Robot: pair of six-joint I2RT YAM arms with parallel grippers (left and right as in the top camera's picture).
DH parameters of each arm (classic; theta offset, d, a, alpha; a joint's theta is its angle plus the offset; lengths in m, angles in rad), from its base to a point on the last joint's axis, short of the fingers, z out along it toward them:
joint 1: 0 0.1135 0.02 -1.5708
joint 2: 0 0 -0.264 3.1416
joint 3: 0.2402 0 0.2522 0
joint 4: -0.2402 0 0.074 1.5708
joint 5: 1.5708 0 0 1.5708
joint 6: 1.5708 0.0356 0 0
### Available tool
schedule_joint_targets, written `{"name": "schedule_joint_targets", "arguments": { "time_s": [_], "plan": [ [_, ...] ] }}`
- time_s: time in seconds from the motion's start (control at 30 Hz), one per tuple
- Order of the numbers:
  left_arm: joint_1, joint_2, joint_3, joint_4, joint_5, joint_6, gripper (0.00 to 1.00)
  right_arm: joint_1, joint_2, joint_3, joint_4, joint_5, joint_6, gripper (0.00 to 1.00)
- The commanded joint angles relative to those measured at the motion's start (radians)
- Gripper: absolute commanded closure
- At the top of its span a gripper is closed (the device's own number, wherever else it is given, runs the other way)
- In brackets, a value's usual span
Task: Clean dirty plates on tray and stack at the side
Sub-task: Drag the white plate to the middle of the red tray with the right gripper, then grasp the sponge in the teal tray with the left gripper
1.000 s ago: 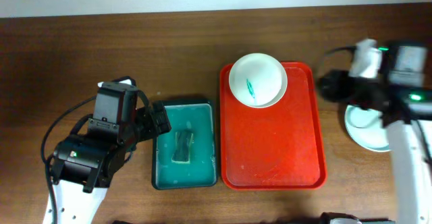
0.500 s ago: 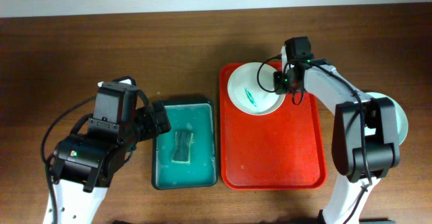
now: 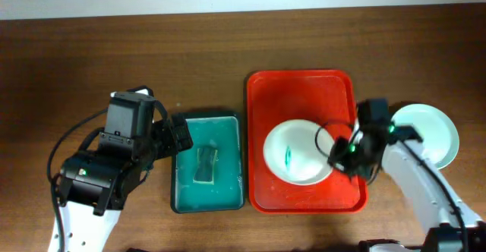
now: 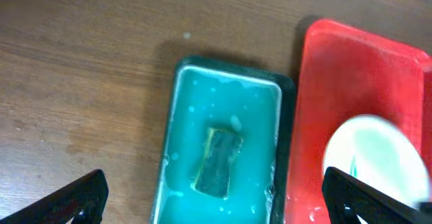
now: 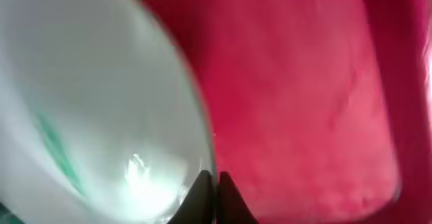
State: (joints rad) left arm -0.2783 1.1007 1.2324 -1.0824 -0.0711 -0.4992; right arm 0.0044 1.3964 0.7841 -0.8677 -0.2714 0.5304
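Plate (image 3: pixel 300 152) slid down tray (image 3: pixel 304 100), pinched by right fingers (image 5: pixel 200 198); left fingers (image 4: pixel 74 198) wide over basin (image 3: pixel 224 130).

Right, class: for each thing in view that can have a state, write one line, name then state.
dirty plate: on the tray, green smear, rim gripped
red tray: flat on the table, holding one plate
clean plate: on the table right of the tray, no marks visible
basin: teal, with only drops of water in it
sponge: lying in the basin, untouched
left gripper: open, at the basin's left edge
right gripper: shut on the dirty plate's rim
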Motion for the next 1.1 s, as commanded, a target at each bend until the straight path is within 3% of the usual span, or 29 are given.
{"name": "schedule_joint_targets", "arguments": {
  "time_s": [0.0,0.03,0.13,0.2,0.23,0.3,0.33,0.37,0.5,0.53,0.57,0.6,0.67,0.7,0.73,0.77,0.87,0.93,0.97,1.03,1.07],
  "plan": [
    [0.002,-0.003,0.007,0.003,0.086,0.000,0.01,0.001,-0.021,-0.089,0.069,-0.014,0.069,0.78],
    [0.002,0.002,0.007,-0.004,0.082,0.000,0.01,0.001,-0.037,-0.035,0.031,-0.008,-0.059,0.73],
    [-0.005,0.016,0.004,-0.014,0.103,0.021,0.00,0.001,-0.119,0.158,-0.122,-0.006,-0.269,0.70],
    [-0.083,0.095,-0.053,-0.013,0.101,0.138,0.08,0.001,-0.170,0.251,-0.184,-0.006,-0.357,0.70],
    [-0.114,0.146,-0.091,-0.006,0.101,0.139,0.09,0.001,-0.180,0.254,-0.194,-0.006,-0.359,0.69],
    [-0.174,0.299,-0.173,0.036,0.083,0.138,0.25,0.001,-0.179,0.254,-0.219,-0.006,-0.359,0.69],
    [-0.185,0.386,-0.186,0.053,0.083,0.129,0.49,0.001,-0.179,0.253,-0.226,-0.006,-0.359,0.67],
    [-0.183,0.478,-0.186,0.053,0.083,0.090,0.64,0.001,-0.179,0.253,-0.230,-0.006,-0.359,0.67],
    [-0.184,0.727,-0.187,0.105,0.117,0.051,0.63,0.001,-0.179,0.253,-0.240,-0.006,-0.359,0.67],
    [-0.184,0.757,-0.187,0.105,0.118,0.051,0.67,0.001,-0.179,0.253,-0.240,-0.006,-0.359,0.67],
    [-0.184,0.777,-0.187,0.106,0.120,0.051,0.96,0.001,-0.179,0.253,-0.240,-0.006,-0.359,0.67],
    [-0.183,0.774,-0.181,0.104,0.120,0.051,1.00,0.001,-0.179,0.253,-0.239,-0.006,-0.359,0.67],
    [-0.183,0.725,-0.108,0.038,0.119,0.052,0.96,0.001,-0.179,0.253,-0.239,-0.005,-0.359,0.67],
    [-0.183,0.703,-0.078,0.014,0.109,0.052,0.82,0.001,-0.179,0.253,-0.239,-0.005,-0.359,0.67],
    [-0.183,0.665,-0.047,0.007,0.063,0.052,0.43,0.001,-0.179,0.253,-0.239,-0.005,-0.359,0.67],
    [-0.183,0.653,-0.048,0.021,0.022,0.052,0.34,0.001,-0.179,0.253,-0.239,-0.005,-0.359,0.67],
    [-0.184,0.657,-0.109,0.159,-0.031,0.056,0.31,0.001,-0.179,0.253,-0.238,-0.005,-0.359,0.67],
    [-0.184,0.657,-0.199,0.309,-0.031,0.056,0.55,0.001,-0.179,0.253,-0.240,-0.006,-0.359,0.67],
    [-0.184,0.657,-0.230,0.336,-0.031,0.056,0.75,0.001,-0.179,0.253,-0.243,-0.006,-0.359,0.67],
    [-0.183,0.657,-0.233,0.335,-0.030,0.086,1.00,0.001,-0.179,0.253,-0.244,-0.006,-0.359,0.67],
    [-0.183,0.655,-0.218,0.315,-0.024,0.113,1.00,0.001,-0.179,0.253,-0.245,-0.006,-0.359,0.67]
  ]
}}
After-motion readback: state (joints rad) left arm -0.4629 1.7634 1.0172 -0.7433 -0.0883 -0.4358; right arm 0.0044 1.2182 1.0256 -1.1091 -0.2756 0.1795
